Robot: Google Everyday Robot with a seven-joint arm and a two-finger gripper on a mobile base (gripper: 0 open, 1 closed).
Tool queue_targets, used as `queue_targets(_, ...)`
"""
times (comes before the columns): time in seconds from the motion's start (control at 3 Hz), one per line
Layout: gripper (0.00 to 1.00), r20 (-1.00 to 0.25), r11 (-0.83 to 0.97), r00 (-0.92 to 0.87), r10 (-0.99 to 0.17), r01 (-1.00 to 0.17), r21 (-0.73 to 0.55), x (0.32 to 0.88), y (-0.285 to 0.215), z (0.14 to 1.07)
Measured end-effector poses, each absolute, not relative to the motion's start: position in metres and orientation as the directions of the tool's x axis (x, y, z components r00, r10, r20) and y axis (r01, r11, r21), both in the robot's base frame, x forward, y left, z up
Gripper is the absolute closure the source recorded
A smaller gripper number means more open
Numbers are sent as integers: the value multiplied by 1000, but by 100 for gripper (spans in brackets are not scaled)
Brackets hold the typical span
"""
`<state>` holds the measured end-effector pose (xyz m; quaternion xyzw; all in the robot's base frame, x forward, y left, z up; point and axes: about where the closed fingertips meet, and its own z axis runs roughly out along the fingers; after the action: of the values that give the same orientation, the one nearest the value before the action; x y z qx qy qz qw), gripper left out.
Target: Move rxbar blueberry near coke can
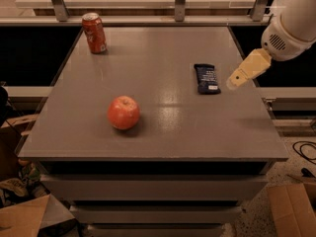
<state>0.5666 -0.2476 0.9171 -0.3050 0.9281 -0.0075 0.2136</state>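
The job has not rly started yet. The rxbar blueberry (206, 78) lies flat on the gray table (163, 132), on the right side, w/ its long side pointing away from me. The coke can (94, 32) stands up at the far left corner. So the 2 are well apart, w/ lots of bare table between them. 1 red apple (123, 112) sits near the front, left of the middle, not close to the bar or the can.

The gripper (236, 79) hangs in the air just right of the bar, at the end of the white arm (296, 19) that comes in from the top right. Its yellow tip points down and left, toward the bar. It holds nothing. I can't tell if it is spread wide or squeezed tight.

What's done: 0 steps, I think, bc the bar is not picked up and not near the can. What's left: get over the bar, grab it, carry it to the far left, put it down next to the can. Prob best not to bump the can over.
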Motion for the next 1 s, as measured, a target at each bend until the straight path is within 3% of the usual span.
queue_targets(0.33,0,-422,845,-742,-521,-519,-131,571,-235,921)
queue_targets(1.0,0,-466,940,-829,-309,-341,-18,602,-179,932)
